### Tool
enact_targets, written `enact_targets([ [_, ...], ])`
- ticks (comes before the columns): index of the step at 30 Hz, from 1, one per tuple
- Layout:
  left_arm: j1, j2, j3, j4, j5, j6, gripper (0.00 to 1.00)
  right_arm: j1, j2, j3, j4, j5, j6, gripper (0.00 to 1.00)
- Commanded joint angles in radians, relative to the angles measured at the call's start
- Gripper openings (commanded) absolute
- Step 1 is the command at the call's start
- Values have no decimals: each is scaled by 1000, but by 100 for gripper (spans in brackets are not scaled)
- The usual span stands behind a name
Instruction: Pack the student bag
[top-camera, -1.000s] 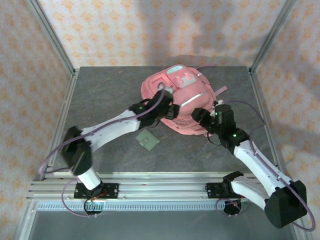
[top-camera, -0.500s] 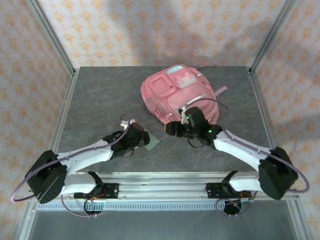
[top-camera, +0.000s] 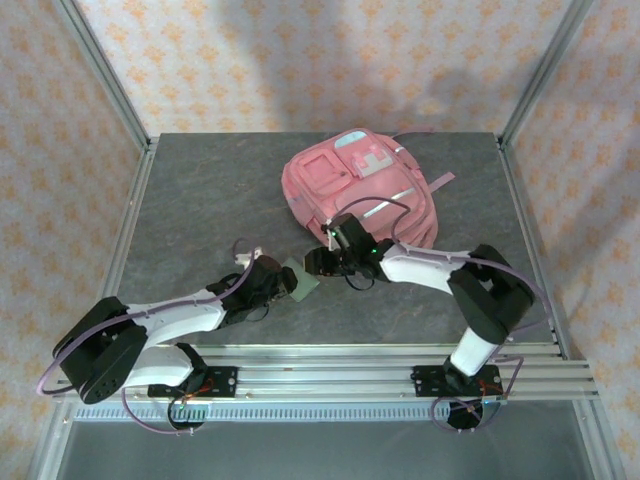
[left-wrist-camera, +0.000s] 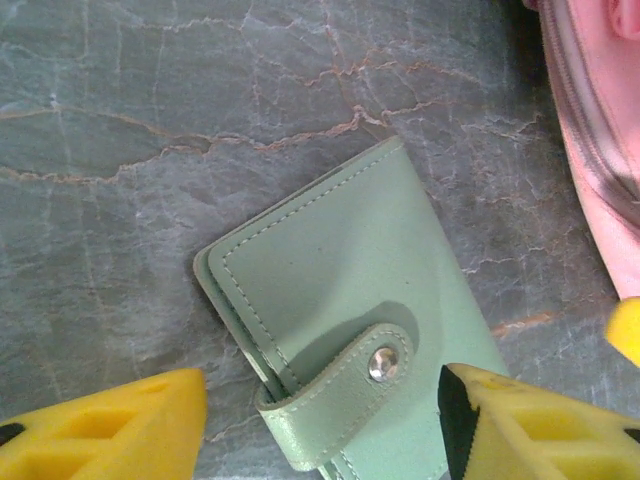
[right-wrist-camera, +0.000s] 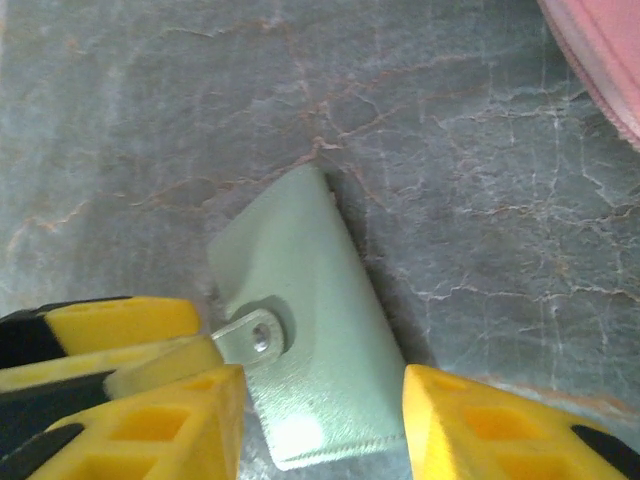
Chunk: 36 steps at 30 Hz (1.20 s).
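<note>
- The bag (top-camera: 352, 192) lies flat on the table (top-camera: 200, 200), right of centre and toward the far side, with its front pockets facing up.
- A green wallet (left-wrist-camera: 340, 290) sits on the table just near of the bag's near-left edge, apart from it. Its strap is snapped shut.
- Your left gripper (top-camera: 288, 281) reaches in low from the near left and stands over the wallet's near-left end.
- In the left wrist view its jaws are spread, with one yellow finger (left-wrist-camera: 110, 425) left of the wallet and the other at its right edge. You can't tell whether that one touches the wallet.
- Your right gripper (top-camera: 316, 262) comes in from the right, along the bag's near edge, to the same wallet.
- In the right wrist view its jaws are also apart and straddle the wallet closely, one finger (right-wrist-camera: 480, 425) on each side. You can't tell whether they are pressing on it.
- The two grippers are just beside each other, and a left finger shows at the left edge of the right wrist view.
- The bag's pink edge fills the top right corner of both wrist views.
</note>
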Motion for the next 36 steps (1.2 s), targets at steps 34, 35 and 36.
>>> enact_targets([
  [34,31,-75,22,83,36,76,0,35,74,-49,56,-6,46,30],
  [35,31,-84,30,67,39,90,0,36,58,-47,49,8,46,32],
  [36,32,-92,39,54,46,106,0,36,43,-45,37,27,45,34],
])
